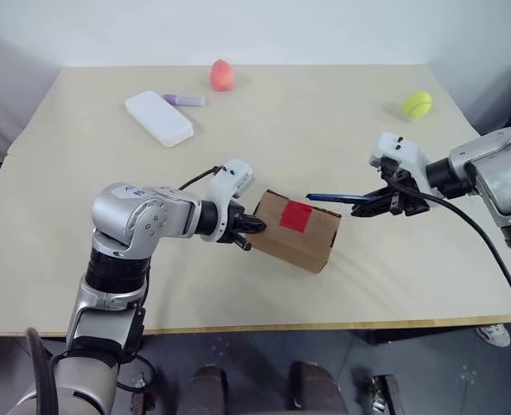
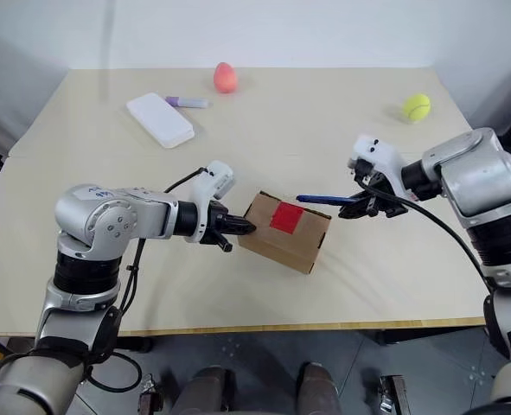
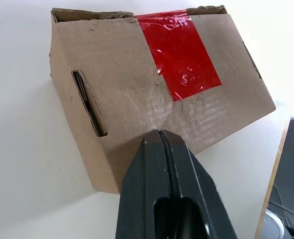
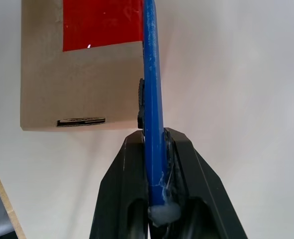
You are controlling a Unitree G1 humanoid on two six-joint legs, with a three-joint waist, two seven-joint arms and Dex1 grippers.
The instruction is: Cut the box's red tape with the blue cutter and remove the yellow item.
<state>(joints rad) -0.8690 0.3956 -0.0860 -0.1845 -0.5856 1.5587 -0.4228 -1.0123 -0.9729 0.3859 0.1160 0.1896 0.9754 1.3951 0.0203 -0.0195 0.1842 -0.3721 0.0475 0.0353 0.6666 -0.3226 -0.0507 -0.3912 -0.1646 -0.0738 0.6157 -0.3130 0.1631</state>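
Right wrist view is showing the right gripper pinching the blue cutter between its fingers, the slim blue shaft running straight out past the fingertips toward the box. Its tip is hanging by the box's far long edge, just beside the edge of the red tape; whether it is touching the cardboard cannot be told.

The left gripper is sitting at the box's left side with its fingers pressed together, the tips against the cardboard, bracing the box instead of gripping it. The box is lying near the middle of the worktop, toward the near edge and between the two arms, turned at an angle with its taped face upward.

The step in hand appears to be bringing the cutter onto the tape. To do it well, the tip should probably be lowered onto the seam under the red patch and drawn along the seam line, with pressure light enough not to push the box away. The left fingers need to be holding firm against the side opposite the cut, since any slide would be dragging the tape off line. The flaps are shut and taped, so the yellow item is presumably inside.
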